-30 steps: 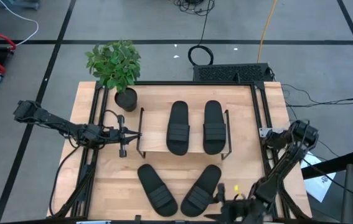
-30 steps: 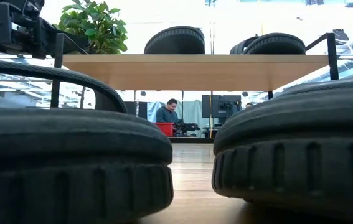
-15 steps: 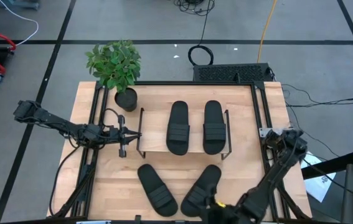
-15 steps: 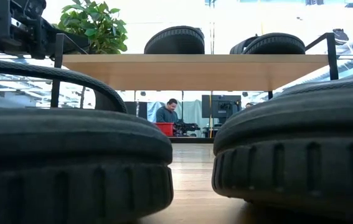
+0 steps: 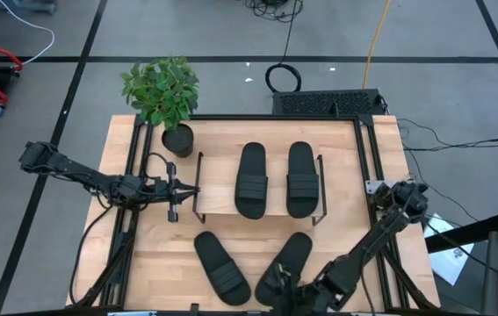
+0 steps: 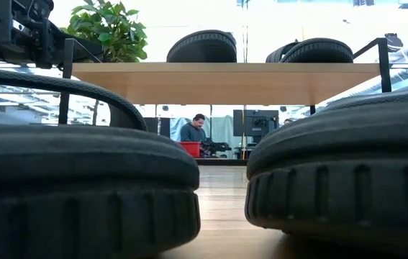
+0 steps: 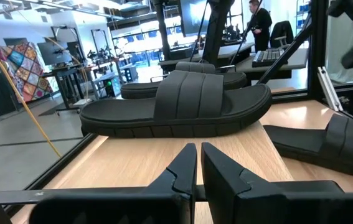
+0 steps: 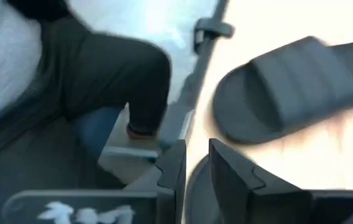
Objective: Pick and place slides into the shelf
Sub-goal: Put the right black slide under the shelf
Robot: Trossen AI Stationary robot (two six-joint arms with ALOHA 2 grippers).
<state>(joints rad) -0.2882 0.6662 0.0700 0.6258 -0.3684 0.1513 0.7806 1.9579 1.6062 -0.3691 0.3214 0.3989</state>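
While working the third slide (image 5: 288, 256), on the surface before the shelf (image 5: 218, 206): reaches right claw (image 5: 279, 285) to its toe end, grip impossible to tell. Holds left claw (image 5: 191, 189) clenched, empty, beside shelf. Next calls for firm grasp, lift, placing.

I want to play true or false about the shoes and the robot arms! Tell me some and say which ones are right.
1. Two slides lie on top of the shelf. True.
2. All four slides are on the shelf. False: two lie on the table.
3. A plant stands at a table corner. True.
4. The left gripper holds a slide. False: it is shut and holds nothing.
5. The right gripper is above the plant. False: it is by a front slide.
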